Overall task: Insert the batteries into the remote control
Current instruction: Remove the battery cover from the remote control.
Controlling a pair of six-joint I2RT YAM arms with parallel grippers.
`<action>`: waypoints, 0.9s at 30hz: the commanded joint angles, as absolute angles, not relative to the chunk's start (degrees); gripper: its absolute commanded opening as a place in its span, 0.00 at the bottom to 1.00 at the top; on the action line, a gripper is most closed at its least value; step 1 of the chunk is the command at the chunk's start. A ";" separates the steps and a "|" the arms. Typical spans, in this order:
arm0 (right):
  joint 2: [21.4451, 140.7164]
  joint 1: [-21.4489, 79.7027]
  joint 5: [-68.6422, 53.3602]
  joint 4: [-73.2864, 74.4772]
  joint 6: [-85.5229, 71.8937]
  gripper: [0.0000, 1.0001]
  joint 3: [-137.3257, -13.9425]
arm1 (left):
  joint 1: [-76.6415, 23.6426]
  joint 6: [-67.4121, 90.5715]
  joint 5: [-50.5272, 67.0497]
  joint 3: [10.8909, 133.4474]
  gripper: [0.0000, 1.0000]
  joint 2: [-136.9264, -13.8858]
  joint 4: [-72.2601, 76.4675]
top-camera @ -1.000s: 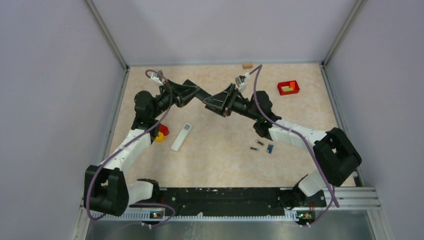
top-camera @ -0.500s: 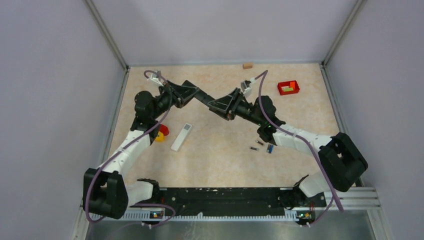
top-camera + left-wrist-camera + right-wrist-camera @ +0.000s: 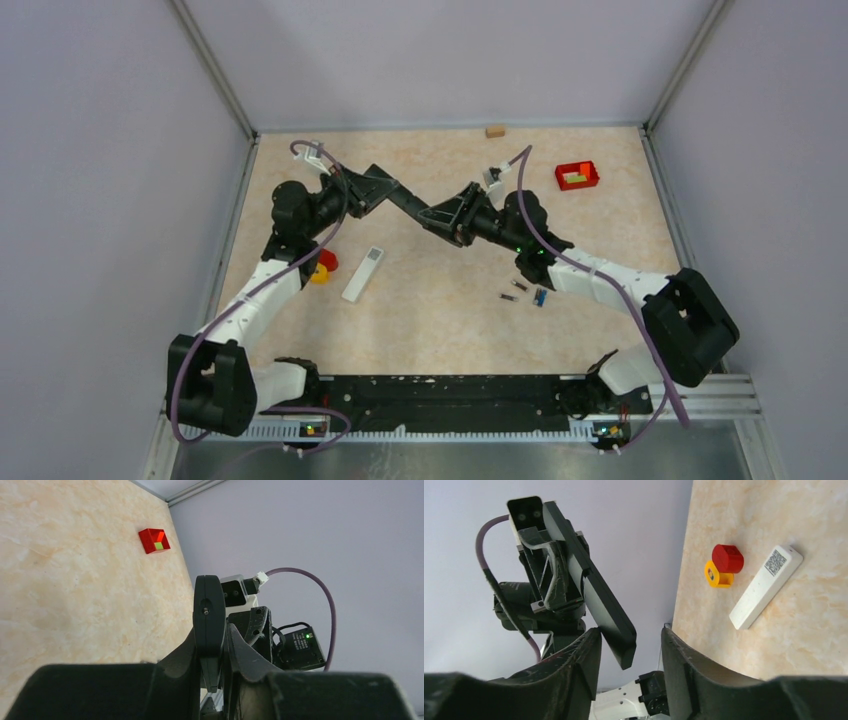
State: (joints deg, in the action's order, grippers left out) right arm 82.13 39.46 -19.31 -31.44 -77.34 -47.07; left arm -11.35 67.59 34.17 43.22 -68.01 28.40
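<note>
Batteries (image 3: pixel 524 291) lie apart from black remote (image 3: pixel 363 273)

Black remote (image 3: pixel 363 273) held up in left gripper; batteries (image 3: pixel 526 291) loose on table, well apart.

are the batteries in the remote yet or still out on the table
Out. The batteries lie loose on the table, well right of the black remote, which the left end effector holds up. Neither end effector holds one, as far as the wrist views show.
</note>
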 commanded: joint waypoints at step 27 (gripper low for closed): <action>81.05 38.85 -19.27 -31.58 -76.73 0.13 -49.70 | -11.60 51.54 32.51 44.60 0.00 -67.89 25.71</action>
